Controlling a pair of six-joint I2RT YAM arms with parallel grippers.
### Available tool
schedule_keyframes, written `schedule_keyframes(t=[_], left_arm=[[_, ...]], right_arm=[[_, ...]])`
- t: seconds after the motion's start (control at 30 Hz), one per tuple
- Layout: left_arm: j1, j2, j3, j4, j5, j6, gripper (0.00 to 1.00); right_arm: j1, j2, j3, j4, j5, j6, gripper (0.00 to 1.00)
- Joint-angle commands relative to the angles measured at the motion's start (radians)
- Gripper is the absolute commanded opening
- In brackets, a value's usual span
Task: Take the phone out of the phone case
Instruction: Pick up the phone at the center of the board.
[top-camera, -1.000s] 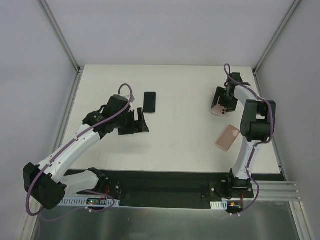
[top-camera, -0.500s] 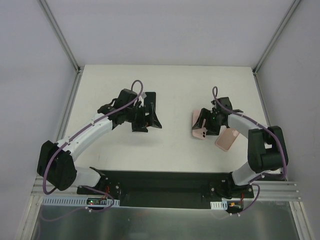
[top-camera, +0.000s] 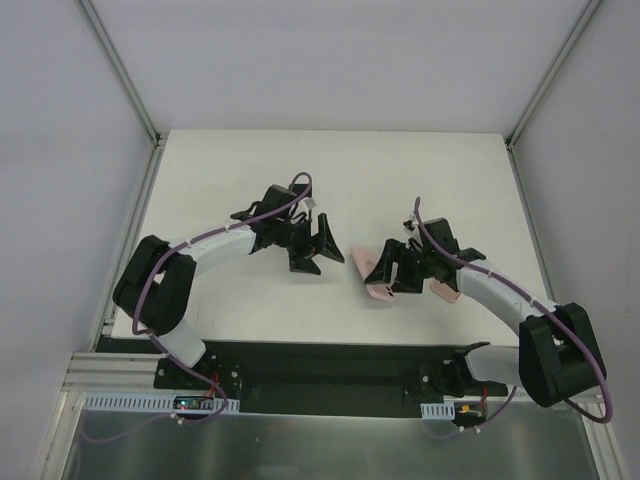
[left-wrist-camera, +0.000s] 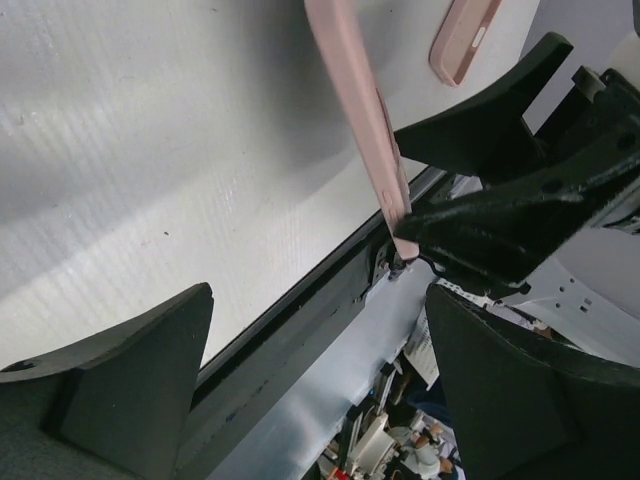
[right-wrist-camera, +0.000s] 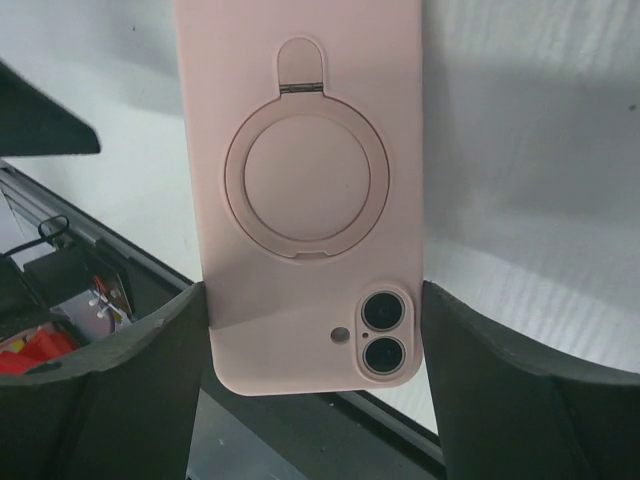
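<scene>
Near the middle of the tabletop (top-camera: 350, 170), both arms are meeting, and the right tool (top-camera: 390, 272) is gripping the pink phone case (right-wrist-camera: 300, 200) across its width, one finger pressing on each long edge. From the right wrist, the case is showing its back: the round ring stand is sitting in the upper half, and the phone (right-wrist-camera: 386, 313) is peeking through the cutout as two dark lenses at the lower right corner. So the phone is sitting inside the case. Its long axis is running straight out from the right wrist, with the lens end nearest the fingers' base and the plain end pointing away.

Facing it, the left tool (left-wrist-camera: 320, 300) is hovering just beside the case with its fingers spread wide apart and nothing between them. From the left wrist, the case is appearing edge-on as a thin pink strip, slanting down toward the right tool's black fingers and raised off the white surface.

Behind the right arm, a second pink case (left-wrist-camera: 463, 40) is lying flat on the tabletop, close to the right tool and partly covered by it from above.
</scene>
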Motion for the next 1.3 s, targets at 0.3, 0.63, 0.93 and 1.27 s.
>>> schedule_keyframes(t=[0.3, 0.63, 0.93, 1.27], left_arm=[[-0.044, 0.184, -0.001, 0.275, 0.119, -0.151, 0.86], [-0.111, 0.291, 0.027, 0.412, 0.128, -0.266, 0.63], [-0.111, 0.242, -0.018, 0.423, 0.083, -0.315, 0.0], [-0.111, 0.17, 0.018, 0.234, -0.007, -0.314, 0.0]], right_arm=[[0.125, -0.051, 0.007, 0.094, -0.056, 0.057, 0.13], [0.179, -0.019, 0.041, 0.099, -0.008, 0.077, 0.13], [0.248, -0.119, 0.103, -0.091, 0.229, 0.024, 0.76], [0.622, -0.156, 0.272, -0.344, 0.873, -0.065, 0.98]])
